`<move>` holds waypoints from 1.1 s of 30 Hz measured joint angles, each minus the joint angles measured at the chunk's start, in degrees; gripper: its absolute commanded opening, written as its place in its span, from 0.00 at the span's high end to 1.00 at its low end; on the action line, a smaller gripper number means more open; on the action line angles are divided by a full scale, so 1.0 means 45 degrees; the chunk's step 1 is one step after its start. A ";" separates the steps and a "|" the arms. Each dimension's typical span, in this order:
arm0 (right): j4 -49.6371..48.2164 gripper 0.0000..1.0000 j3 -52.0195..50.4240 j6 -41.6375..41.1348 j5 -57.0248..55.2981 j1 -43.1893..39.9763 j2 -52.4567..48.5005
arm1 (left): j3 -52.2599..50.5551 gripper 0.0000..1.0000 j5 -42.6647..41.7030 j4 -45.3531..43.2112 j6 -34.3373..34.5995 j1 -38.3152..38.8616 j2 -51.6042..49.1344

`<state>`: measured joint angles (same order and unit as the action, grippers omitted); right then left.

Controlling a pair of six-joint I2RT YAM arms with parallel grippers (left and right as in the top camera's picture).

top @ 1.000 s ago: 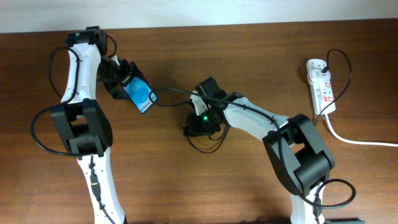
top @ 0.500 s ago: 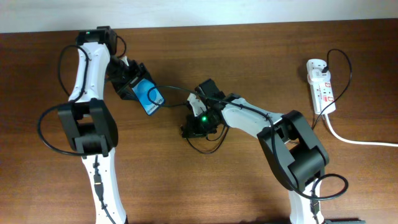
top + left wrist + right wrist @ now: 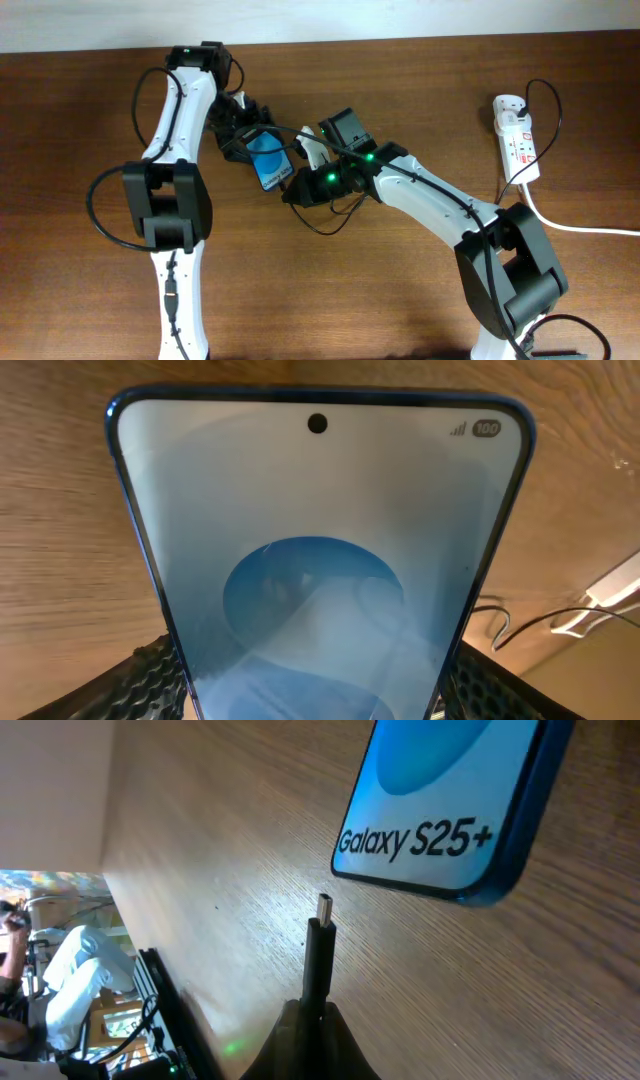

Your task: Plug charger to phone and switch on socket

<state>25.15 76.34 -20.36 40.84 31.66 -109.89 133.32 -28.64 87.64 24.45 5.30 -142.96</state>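
Right gripper (image 3: 308, 1038) is clamped on the charger (image 3: 320, 945) just behind its plug. In the right wrist view the plug points to 12 o'clock. The phone (image 3: 450, 810) has its bottom edge at 1 o'clock from the tip, just beside it and not touching. That edge runs slanted across the plug's line, so plug and port do not look squared up. The port itself is not visible.

Overhead, the left gripper (image 3: 248, 150) is closed across the phone's sides. The phone's long axis runs 11 to 5 o'clock, its lower end toward the right gripper, and the screen is lit.

Judgement: the right arm needs a small shift toward 1 o'clock plus a turn before pushing in.

The wood table (image 3: 400, 300) is smooth. The socket (image 3: 518, 138) lies well apart at 3 o'clock, nearer the right arm.
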 measured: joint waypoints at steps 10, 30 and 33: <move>0.0010 0.96 -0.0024 -0.0044 0.0000 0.0015 0.0000 | 0.0000 1.00 -0.0034 -0.0044 0.0000 0.0010 0.0000; -0.0019 0.96 -0.0068 -0.0199 -0.0146 -0.0063 -0.0520 | 0.0000 1.00 -0.0214 0.0146 -0.0243 0.0010 0.0000; -0.0102 0.96 -0.0083 -0.0209 -0.0146 -0.0087 -0.0525 | 0.0000 1.00 -0.0214 0.0141 -0.0243 -0.0005 0.0000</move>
<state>24.69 75.96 -21.30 40.18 31.27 -112.25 133.32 -29.61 88.27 23.35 5.28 -142.96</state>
